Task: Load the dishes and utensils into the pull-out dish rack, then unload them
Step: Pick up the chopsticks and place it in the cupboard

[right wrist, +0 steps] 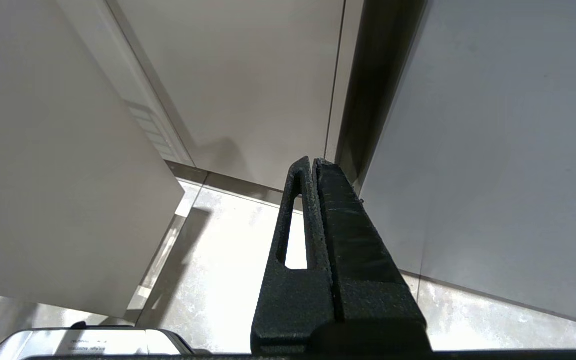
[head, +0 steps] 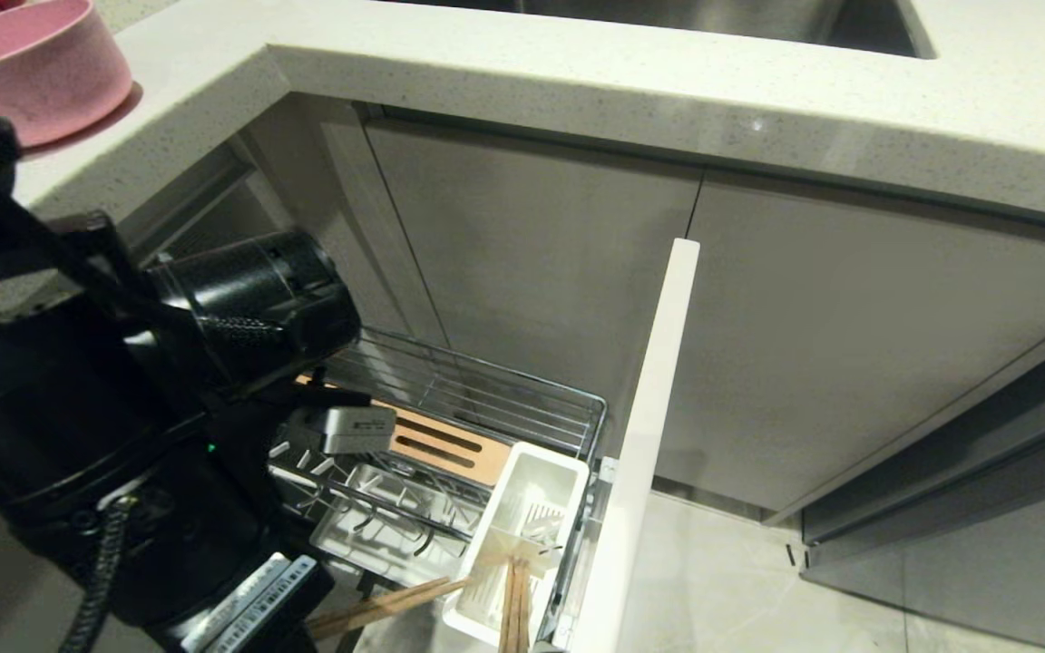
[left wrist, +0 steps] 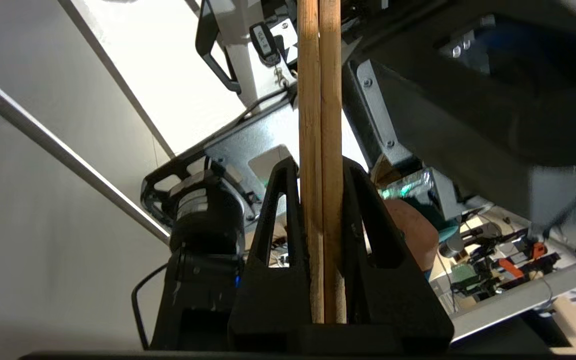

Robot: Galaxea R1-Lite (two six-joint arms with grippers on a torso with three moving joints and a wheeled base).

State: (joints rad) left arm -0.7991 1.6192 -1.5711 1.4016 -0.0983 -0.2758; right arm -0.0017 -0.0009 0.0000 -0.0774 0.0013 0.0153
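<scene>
Left pincer (left wrist: 320, 200) clenched on the chopsticks (left wrist: 320, 100): two sticks, side by side, touching, long axis running straight out past the fingertips. In the head view the left arm sat low over the pull-out dish rack (head: 486, 399), and the chopsticks showed near the white utensil cup (head: 522, 535) at the rack's front corner, beside the white panel front (head: 649, 435). I judged the coming move turned on lining the sticks' length up with that cup's opening, or drawing them clear of it; I could not tell which. Right pincer (right wrist: 318, 165) pressed together, holding nothing, hanging near the cabinet doors above the floor. Count: at least four chopsticks, two of them held, one pink bowl (head: 33, 63) up on the table; plate and fork unseen.
</scene>
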